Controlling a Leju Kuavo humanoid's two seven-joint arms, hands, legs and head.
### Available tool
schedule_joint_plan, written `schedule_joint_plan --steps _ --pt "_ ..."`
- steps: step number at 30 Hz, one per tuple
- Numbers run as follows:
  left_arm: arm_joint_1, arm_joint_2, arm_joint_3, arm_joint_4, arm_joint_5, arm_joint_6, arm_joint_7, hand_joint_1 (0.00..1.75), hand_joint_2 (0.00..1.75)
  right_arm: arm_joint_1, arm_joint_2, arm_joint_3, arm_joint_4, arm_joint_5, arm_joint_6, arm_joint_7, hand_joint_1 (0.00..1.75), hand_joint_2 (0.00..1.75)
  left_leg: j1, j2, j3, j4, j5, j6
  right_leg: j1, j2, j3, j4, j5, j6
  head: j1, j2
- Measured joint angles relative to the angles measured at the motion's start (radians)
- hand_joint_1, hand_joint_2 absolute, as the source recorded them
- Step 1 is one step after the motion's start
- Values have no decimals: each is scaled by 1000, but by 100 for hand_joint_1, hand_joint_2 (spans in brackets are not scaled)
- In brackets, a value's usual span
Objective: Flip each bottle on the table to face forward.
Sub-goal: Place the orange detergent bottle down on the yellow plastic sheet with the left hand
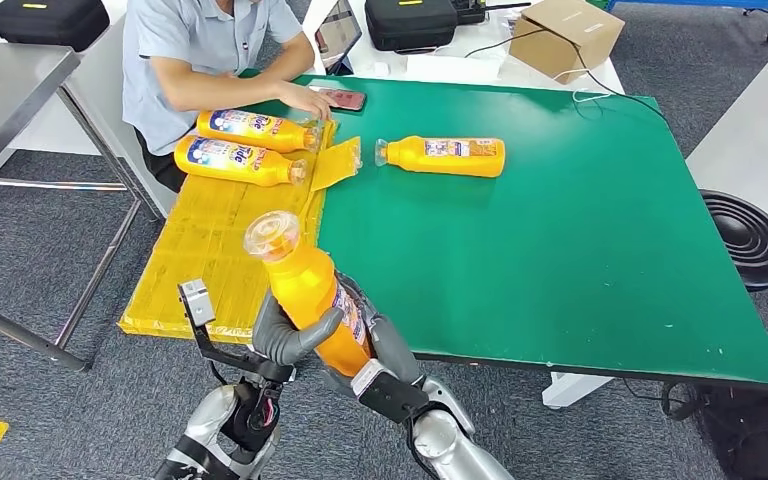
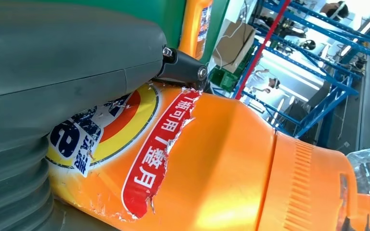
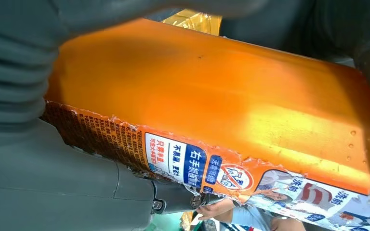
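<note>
the main risk is a slip — the bottle (image 1: 310, 300) is smooth plastic with a torn, peeling label, held in the air just off the near edge of the table (image 1: 560, 250), so if the left hand eases before the other has a sure hold it would likely drop to the floor and not onto the green top. a second risk is turning it the wrong way: two hands on one bottle can twist against each other, and the label could tear further or the bottle could pop out sideways. the clear cap points up and away from the robot, so a careless tilt might also knock it against the table edge when it is set down. as for the hold, the left hand (image 1: 290, 335) wraps the lower body of the bottle from its own side, thumb across the front, fingers clenched on it; the right hand (image 1: 380, 350) is open around the bottle from the other side and beneath, its fingers loose by the orange wall beside the back label. the bottle stands between the two hands, its base down among the fingers and its neck and cap well above them — only the left hand is grasping it.
</note>
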Motion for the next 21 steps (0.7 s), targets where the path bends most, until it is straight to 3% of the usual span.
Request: schedule_joint_plan --steps 6,16,21 --pt "3 4 5 -8 -67 34 -5 175 175 17 3 2 -6 0 -61 -18 0 0 0 0 0 0 0 0 0 0 0 0 0 0 0 0" --pt "-70 73 22 23 -407 359 34 175 175 109 -9 -40 -71 54 -283 -29 0 0 0 0 0 0 0 0 0 0 0 0 0 0 0 0" --pt "-124 111 47 46 -514 429 41 175 175 142 -20 -96 -87 68 -337 -32 0 0 0 0 0 0 0 0 0 0 0 0 0 0 0 0"
